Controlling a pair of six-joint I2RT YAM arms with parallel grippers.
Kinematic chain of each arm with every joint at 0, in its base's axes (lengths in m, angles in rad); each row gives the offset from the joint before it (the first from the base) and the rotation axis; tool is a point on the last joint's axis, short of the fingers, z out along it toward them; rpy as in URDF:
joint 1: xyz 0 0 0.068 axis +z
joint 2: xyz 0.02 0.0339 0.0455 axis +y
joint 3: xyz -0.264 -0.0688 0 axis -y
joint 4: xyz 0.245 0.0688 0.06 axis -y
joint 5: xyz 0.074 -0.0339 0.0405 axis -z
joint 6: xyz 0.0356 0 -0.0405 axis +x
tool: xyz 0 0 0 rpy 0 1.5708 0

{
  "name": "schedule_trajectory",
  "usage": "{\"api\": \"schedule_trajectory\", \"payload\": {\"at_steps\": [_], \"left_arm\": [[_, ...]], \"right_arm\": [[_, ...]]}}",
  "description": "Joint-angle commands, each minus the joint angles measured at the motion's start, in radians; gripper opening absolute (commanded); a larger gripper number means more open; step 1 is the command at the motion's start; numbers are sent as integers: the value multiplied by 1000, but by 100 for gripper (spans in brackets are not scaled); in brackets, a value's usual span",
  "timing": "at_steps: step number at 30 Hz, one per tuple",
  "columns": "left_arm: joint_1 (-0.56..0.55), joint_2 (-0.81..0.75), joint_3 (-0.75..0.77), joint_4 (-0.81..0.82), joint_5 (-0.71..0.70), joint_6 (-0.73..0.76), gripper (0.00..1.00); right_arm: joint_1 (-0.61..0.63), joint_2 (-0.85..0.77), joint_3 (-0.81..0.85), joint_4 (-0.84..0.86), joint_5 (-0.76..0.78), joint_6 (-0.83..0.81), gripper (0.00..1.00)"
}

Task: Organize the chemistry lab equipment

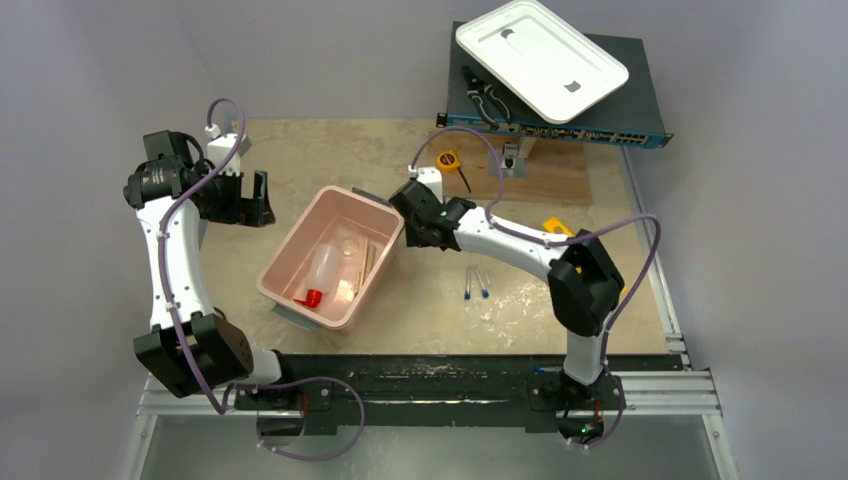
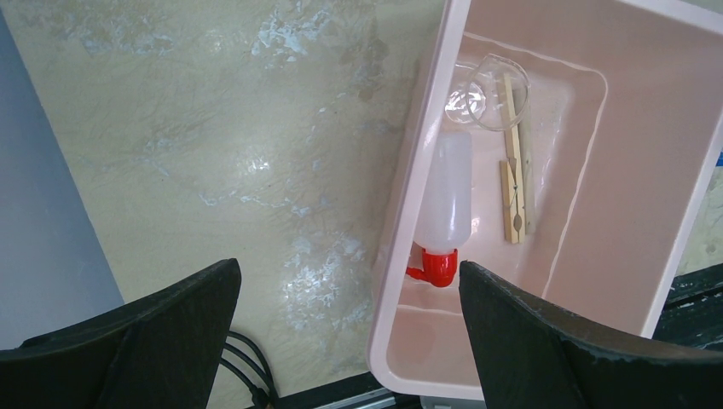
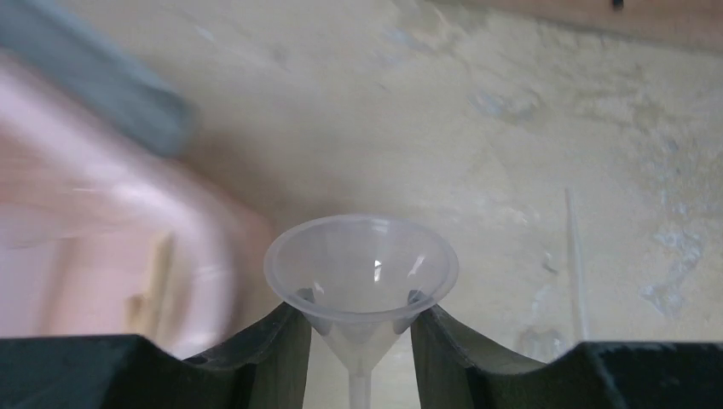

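A pink bin (image 1: pixel 290 240) sits mid-table. Inside lie the squeeze bottle (image 1: pixel 322 268) with red nozzle, wooden sticks (image 1: pixel 364 262) and a small clear glass vessel (image 2: pixel 488 81). The left wrist view shows the bottle (image 2: pixel 448 192) and sticks (image 2: pixel 514 170) too. My right gripper (image 3: pixel 361 328) is shut on a clear plastic funnel (image 3: pixel 361 268), held by the bin's far right corner (image 1: pixel 400 205). My left gripper (image 1: pixel 255 198) is open and empty, above the table left of the bin (image 2: pixel 349 281). Two clear tubes with blue tips (image 1: pixel 476 283) lie right of the bin. The yellow rack (image 1: pixel 556 227) is mostly hidden behind the right arm.
A yellow tape measure (image 1: pixel 449 158) lies behind the right gripper. Black-handled pliers (image 1: pixel 487 97) and a white tray (image 1: pixel 540 57) rest on a dark box at the back right. A thin clear rod (image 3: pixel 573 256) lies on the table. The bin's rim (image 2: pixel 409 213) is not between the left fingers.
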Motion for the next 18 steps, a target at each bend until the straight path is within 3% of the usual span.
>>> {"api": "schedule_trajectory", "payload": {"at_steps": [1, 5, 11, 18], "left_arm": [[8, 1, 27, 11, 11, -1, 100], [8, -1, 26, 10, 11, 1, 100], [8, -2, 23, 10, 11, 0, 100], [8, -9, 6, 16, -19, 14, 100]], "right_arm": [[97, -141, 226, -65, 12, -22, 0], [184, -121, 355, -57, -58, -48, 0], [291, 37, 545, -93, -122, -63, 2], [313, 155, 587, -41, -231, -47, 7]]}}
